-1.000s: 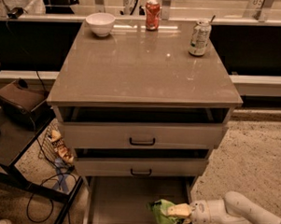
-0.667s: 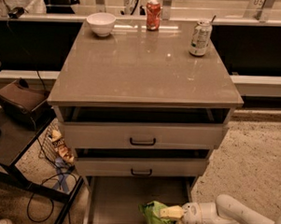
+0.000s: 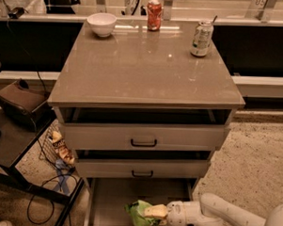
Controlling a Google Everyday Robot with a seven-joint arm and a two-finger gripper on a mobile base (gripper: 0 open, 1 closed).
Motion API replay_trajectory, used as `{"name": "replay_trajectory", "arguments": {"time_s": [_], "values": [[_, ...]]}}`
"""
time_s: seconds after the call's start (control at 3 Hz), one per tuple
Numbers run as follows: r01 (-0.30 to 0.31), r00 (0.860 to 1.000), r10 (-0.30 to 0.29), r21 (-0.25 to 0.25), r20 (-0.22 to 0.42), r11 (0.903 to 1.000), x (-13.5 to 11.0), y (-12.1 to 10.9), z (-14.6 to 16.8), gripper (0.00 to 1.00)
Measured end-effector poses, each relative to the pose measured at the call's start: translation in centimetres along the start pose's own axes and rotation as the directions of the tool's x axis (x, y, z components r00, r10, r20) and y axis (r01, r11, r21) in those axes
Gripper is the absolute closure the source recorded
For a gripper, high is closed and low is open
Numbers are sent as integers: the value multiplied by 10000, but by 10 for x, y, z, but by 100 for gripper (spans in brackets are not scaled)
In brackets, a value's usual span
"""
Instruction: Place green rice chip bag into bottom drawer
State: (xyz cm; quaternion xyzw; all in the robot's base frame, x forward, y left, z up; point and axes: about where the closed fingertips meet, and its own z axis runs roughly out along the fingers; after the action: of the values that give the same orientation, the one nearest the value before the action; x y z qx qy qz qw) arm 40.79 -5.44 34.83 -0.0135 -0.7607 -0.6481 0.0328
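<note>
Camera view: a beige cabinet [image 3: 148, 68] stands in the middle of the scene, seen from its front and above. Below its two closed drawer fronts, the top drawer front [image 3: 143, 136] and the middle drawer front [image 3: 141, 167], each with a black bar handle, the bottom drawer [image 3: 112, 198] is pulled out toward the camera, its flat pale floor showing. The white arm [image 3: 221, 216] reaches in from the cabinet's right side, low over that drawer. The gripper [image 3: 157, 212] sits over the drawer's front right part, its fingers clamped on the green rice chip bag [image 3: 138, 215], with one pale finger pad lying across the bag's top. The bag is over the drawer floor, about under the middle of the cabinet's width; whether it touches the floor cannot be told. It is crumpled, with its long axis running roughly along the cabinet's width and its free end pointing toward the cabinet's left side, away from the arm. On the cabinet's top, along the back edge, stand a white bowl [image 3: 101, 24] at the left, a red can [image 3: 154, 15] in the middle and a pale can [image 3: 201, 39] at the right.
</note>
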Motion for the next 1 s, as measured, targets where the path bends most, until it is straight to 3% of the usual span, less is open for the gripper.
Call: {"name": "replay_trajectory", "arguments": {"time_s": [0.33, 1.0], "values": [[-2, 10000, 2, 0, -2, 10000, 0, 0, 2, 84], [-15, 10000, 14, -44, -74, 10000, 1, 0, 5, 37]]}}
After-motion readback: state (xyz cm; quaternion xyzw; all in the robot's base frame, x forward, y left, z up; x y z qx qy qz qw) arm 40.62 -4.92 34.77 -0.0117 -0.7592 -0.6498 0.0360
